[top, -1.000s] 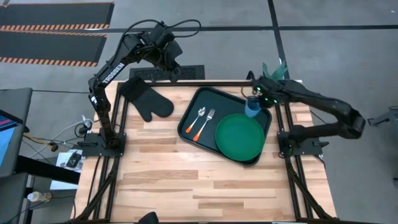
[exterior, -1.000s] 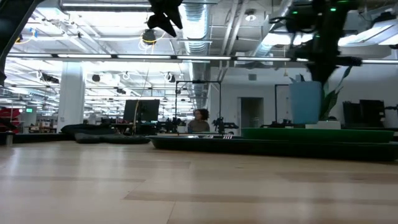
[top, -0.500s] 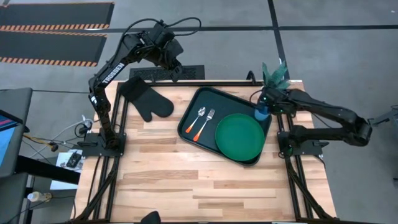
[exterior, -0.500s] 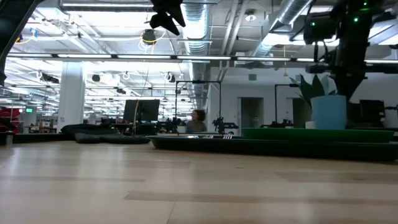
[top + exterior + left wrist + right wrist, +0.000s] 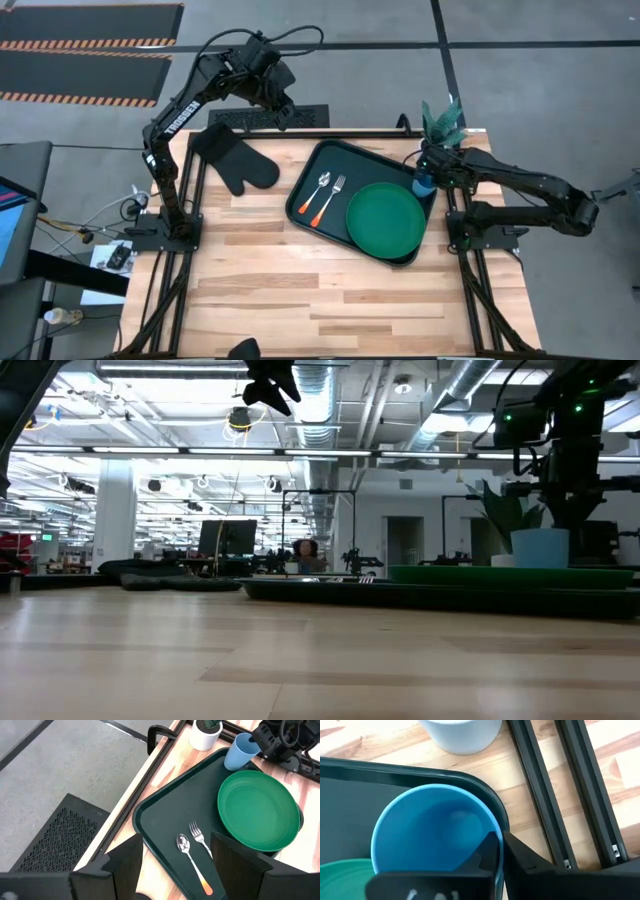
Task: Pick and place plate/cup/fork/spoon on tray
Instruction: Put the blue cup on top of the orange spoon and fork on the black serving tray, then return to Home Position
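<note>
Blue cup [image 5: 432,832], pinched by its rim in the right gripper [image 5: 428,172], sits low over the tray [image 5: 165,815] corner; plate [image 5: 386,218], fork [image 5: 334,189], spoon [image 5: 320,187] already there. Left gripper [image 5: 175,865] spread.

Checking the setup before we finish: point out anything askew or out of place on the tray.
One thing stands out: the cup is at the tray's far corner, with the right hand clamped on its rim. The fork and spoon lie neatly side by side. Nothing spilled.
</note>
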Controlling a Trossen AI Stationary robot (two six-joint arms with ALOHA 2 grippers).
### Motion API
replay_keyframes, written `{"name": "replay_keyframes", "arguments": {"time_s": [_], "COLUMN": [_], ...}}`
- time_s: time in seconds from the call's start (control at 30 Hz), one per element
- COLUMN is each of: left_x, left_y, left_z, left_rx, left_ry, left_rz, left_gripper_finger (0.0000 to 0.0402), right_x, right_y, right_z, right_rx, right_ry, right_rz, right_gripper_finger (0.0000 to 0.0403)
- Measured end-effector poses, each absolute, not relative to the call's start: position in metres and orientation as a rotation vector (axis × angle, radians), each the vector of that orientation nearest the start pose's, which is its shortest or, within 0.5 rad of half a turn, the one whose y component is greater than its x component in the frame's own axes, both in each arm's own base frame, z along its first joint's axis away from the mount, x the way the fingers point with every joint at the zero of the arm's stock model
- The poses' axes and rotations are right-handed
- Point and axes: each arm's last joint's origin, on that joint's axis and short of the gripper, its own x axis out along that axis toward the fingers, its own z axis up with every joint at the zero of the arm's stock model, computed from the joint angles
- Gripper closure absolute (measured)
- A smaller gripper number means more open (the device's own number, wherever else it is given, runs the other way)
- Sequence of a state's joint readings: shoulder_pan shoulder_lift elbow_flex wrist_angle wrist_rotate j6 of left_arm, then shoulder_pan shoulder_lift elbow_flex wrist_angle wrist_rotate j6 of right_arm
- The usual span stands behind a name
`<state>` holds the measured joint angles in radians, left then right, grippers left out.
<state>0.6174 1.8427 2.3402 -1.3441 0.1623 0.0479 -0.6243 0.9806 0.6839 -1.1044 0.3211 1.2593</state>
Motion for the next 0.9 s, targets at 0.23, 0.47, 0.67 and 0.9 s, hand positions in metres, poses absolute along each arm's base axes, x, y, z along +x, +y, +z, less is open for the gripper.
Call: {"name": "replay_keyframes", "arguments": {"time_s": [0.23, 0.47, 0.67, 0.9], "left_x": [0.281, 0.281, 0.273, 0.205], "left_y": [0.194, 0.194, 0.185, 0.129], "left_z": [0.455, 0.455, 0.465, 0.535], "left_rx": [-0.273, -0.261, -0.262, 0.053], "left_ry": [0.800, 0.801, 0.769, 0.506], "left_rz": [0.405, 0.399, 0.310, 0.308], "left_gripper_finger": [0.0184, 0.0184, 0.0184, 0.0184], "right_x": [0.108, 0.109, 0.107, 0.098], "right_y": [-0.091, -0.091, -0.090, -0.069], "right_z": [0.214, 0.224, 0.260, 0.339], "right_rx": [1.172, 1.150, 1.077, 0.718], "right_ry": [0.755, 0.727, 0.638, 0.596], "right_rz": [-1.588, -1.542, -1.416, -0.970], "right_gripper_finger": [0.0321, 0.0262, 0.0231, 0.0224]}}
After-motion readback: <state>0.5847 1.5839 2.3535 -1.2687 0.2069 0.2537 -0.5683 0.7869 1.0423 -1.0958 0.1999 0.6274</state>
